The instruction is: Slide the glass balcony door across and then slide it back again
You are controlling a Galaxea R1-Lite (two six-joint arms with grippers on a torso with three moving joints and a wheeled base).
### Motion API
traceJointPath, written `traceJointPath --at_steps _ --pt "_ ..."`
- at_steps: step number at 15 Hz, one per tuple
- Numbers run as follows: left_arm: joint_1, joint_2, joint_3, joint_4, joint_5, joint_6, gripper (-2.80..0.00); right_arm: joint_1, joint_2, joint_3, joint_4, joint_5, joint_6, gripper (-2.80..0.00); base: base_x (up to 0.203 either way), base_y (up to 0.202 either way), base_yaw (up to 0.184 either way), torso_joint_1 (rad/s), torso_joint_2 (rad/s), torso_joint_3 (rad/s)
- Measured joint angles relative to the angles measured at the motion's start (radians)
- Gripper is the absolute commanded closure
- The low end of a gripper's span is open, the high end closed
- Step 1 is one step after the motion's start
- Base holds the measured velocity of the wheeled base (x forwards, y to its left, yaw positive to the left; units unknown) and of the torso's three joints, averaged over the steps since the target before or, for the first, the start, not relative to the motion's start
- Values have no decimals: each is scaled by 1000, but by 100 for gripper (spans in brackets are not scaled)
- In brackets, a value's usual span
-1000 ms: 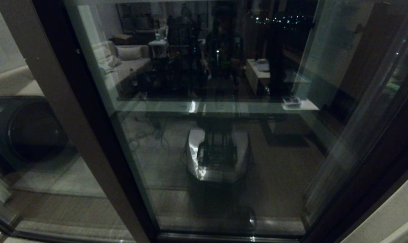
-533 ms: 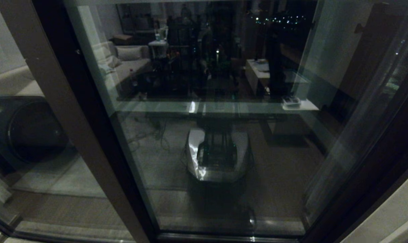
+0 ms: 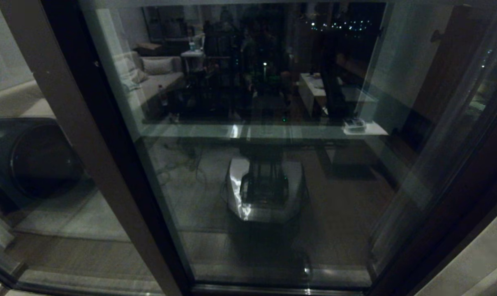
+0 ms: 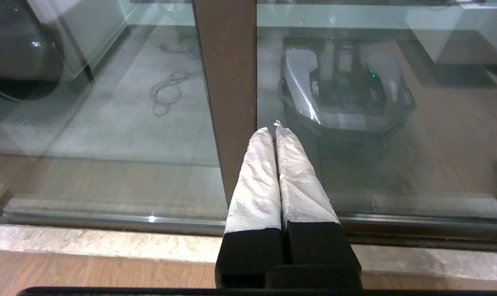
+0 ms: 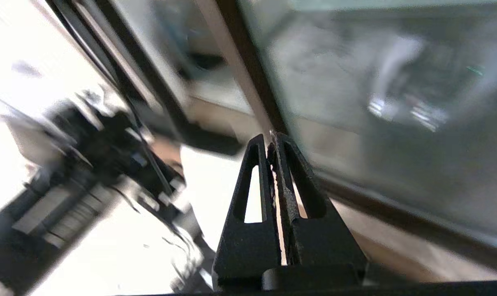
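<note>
Head view shows the glass balcony door [image 3: 264, 164] filling most of the picture, right in front of the robot. It is a tall dark pane in a brown frame, and the room shines back in it like a mirror. A brown stile [image 3: 84, 135] runs down the left side. A round dark washing machine [image 3: 30, 160] sits behind the glass on the left. No arm shows in this view.

Left wrist view shows the left tool [image 4: 276, 127] with its 2 wrapped fingers [image 4: 256, 181] pressed tight together, holding nothing. Its tips sit close to the edge of the brown stile [image 4: 227, 82], where the frame meets the glass. I cannot tell if they touch it. Below is the door track [image 4: 108, 220] and a pale stone sill [image 4: 88, 242].

Right wrist view shows the right tool [image 5: 271, 137] clenched too, with nothing in it. It points at a dark frame edge [image 5: 248, 82] near the floor. Some black gear [image 5: 88, 164] lies to one side, too fuzzy to name.

I think the robot is at the start of a push, getting a tool against the frame. No gap shows in the doorway yet, so the door looks shut. The next move needs the fingertips set firmly on the stile edge, then a steady sideways push along the track. The smooth glass gives no grip, so a tool could slip off. I see no handle slot here.
</note>
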State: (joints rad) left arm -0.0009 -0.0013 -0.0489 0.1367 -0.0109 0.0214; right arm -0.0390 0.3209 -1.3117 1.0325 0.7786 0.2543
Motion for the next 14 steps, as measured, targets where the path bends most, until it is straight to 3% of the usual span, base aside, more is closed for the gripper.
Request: traceJointPath --at_steps 3,6,9,12,14 --pt "0 0 0 0 0 -1 0 22 -151 104 154 -175 -130 0 0 0 0 0 0 0" --pt "0 0 0 0 0 -1 0 29 -251 384 95 -420 -331 0 0 0 0 0 0 0" --pt "0 0 0 -1 0 0 0 32 -295 687 -164 -572 -421 0 0 0 0 0 0 0" --pt "0 0 0 -1 0 0 0 34 -313 1055 -543 -659 -430 0 0 0 0 0 0 0" --pt "0 0 0 -1 0 0 0 35 -318 1226 -830 -716 -394 0 0 0 0 0 0 0"
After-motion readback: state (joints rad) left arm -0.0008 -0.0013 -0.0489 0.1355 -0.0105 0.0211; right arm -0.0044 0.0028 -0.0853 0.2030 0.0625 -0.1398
